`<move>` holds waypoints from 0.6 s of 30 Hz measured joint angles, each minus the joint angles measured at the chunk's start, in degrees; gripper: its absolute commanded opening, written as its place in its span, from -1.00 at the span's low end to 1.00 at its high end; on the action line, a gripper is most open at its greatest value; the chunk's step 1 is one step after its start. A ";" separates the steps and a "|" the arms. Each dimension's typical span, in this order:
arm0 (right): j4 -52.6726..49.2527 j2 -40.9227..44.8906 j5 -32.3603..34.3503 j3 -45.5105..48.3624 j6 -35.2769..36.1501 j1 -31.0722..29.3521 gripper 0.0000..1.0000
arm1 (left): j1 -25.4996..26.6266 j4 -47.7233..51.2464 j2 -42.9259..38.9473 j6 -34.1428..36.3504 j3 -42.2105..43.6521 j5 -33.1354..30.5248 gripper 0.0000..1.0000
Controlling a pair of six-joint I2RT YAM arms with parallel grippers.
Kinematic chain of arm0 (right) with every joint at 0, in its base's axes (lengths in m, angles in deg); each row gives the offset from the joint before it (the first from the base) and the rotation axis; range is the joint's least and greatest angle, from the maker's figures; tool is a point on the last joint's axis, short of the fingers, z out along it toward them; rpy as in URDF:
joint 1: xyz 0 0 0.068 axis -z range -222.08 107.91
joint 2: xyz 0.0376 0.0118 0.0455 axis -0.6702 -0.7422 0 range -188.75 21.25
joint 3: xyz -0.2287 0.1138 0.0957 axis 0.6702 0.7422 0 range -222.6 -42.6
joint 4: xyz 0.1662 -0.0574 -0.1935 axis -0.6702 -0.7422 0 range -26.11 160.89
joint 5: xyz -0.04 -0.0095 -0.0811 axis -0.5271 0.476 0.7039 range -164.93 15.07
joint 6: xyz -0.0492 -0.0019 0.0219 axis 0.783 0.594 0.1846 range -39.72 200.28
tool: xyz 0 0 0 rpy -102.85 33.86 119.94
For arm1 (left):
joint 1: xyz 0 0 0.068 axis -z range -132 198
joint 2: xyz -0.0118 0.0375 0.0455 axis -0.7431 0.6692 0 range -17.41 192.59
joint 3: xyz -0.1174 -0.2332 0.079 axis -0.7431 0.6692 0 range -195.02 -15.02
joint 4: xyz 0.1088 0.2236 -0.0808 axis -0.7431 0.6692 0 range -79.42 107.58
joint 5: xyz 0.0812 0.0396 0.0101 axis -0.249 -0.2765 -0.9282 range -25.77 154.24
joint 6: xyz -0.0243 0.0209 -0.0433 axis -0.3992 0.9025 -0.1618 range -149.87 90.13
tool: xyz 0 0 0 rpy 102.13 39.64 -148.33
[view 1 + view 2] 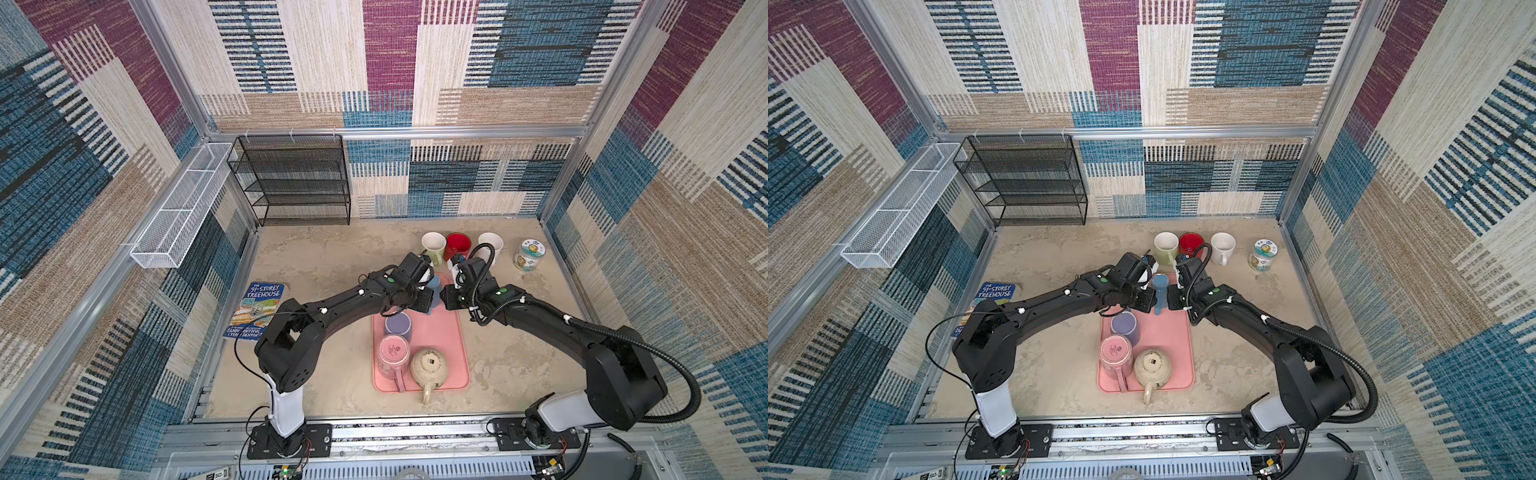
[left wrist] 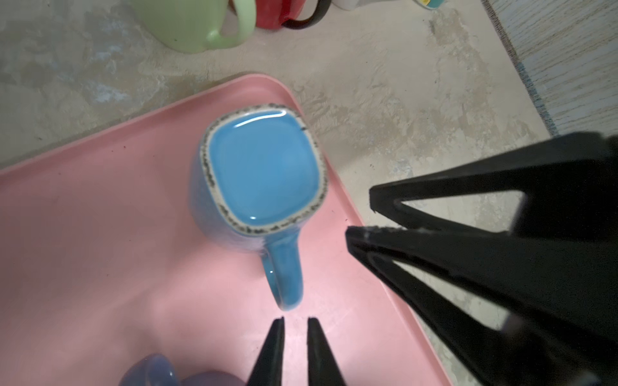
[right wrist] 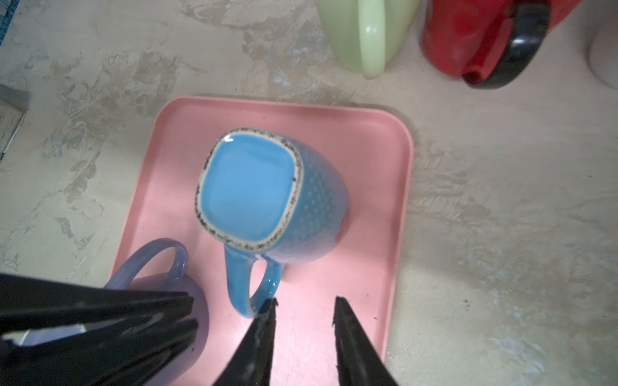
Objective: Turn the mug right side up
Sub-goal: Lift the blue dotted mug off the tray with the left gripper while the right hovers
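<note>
A blue mug (image 1: 434,284) (image 1: 1160,282) stands upside down at the far end of a pink tray (image 1: 440,332). Its squarish glazed base (image 2: 261,167) (image 3: 247,187) faces up and its handle (image 2: 284,277) points toward the arms. My left gripper (image 2: 296,319) (image 1: 1152,299) hovers just behind the handle's tip, its jaws a narrow gap apart with nothing between them. My right gripper (image 3: 304,300) (image 1: 1169,299) is open wider beside the handle. One of its fingers (image 3: 264,320) overlaps the handle's lower loop; I cannot tell if they touch.
On the tray's near part sit a purple mug (image 1: 397,326), an upturned pink mug (image 1: 392,353) and a beige pot (image 1: 429,365). Green (image 1: 433,245), red (image 1: 457,246) and white (image 1: 490,245) mugs stand upright behind the tray. A tin (image 1: 528,255), book (image 1: 257,309) and black rack (image 1: 291,178) lie farther off.
</note>
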 measured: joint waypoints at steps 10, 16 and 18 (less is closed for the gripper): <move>0.50 9.84 0.70 8.98 -2.49 0.11 0.10 | 3.43 6.14 4.42 0.46 -6.93 -8.28 -0.10; 2.29 17.03 0.09 15.21 -4.94 0.11 0.16 | 3.80 9.27 7.82 1.11 -11.02 -12.48 0.00; 2.89 18.53 -0.24 16.70 -5.60 0.11 0.17 | 4.00 10.29 8.55 1.29 -12.07 -13.40 0.02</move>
